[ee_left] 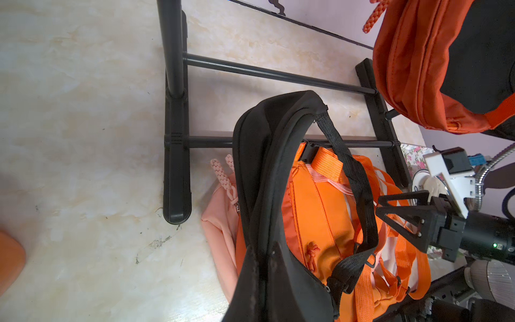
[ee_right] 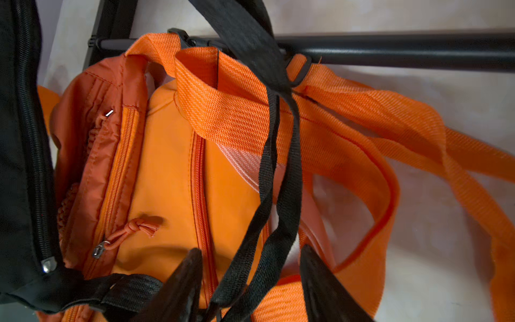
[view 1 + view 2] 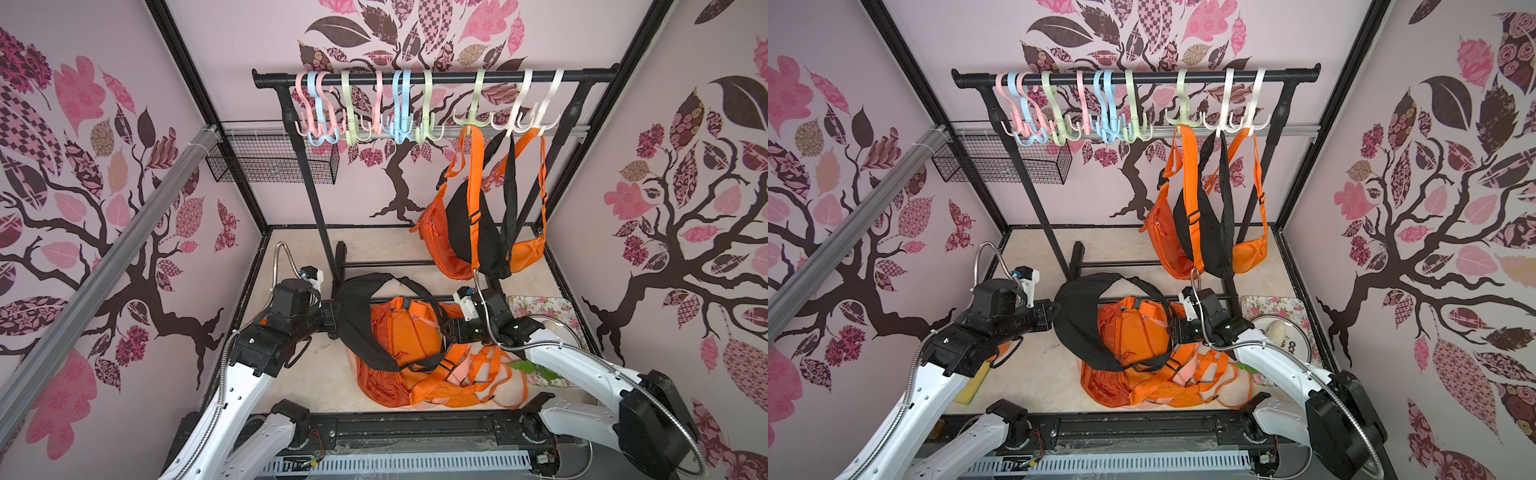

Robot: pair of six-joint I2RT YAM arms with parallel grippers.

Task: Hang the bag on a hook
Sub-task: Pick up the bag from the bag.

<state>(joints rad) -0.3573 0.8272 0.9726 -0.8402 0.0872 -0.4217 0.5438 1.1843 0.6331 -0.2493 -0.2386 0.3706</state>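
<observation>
Left hand [image 3: 331,316] clamped shut on edge of black bag [image 3: 360,332]. Bag is draped over the orange bags [image 3: 409,336] piled on the bench [image 3: 299,374]. Right hand [image 2: 250,249] has fingers apart, black strap [image 2: 289,167] runs between them, not pinched. Hooks [image 3: 353,120] on rail [image 3: 449,77] above. Hung bags [image 3: 478,232] at rail's right end.

The black sling bag [image 3: 357,332] hangs limp and curved from the left claw [image 1: 264,262], which is clamped on its body. Its thin black strap [image 2: 278,181] loops across and passes between the parted jaws of the right claw [image 2: 250,259]. The pastel hooks [image 3: 428,124] hang in a row high above and beyond both claws, several of them bare.
</observation>
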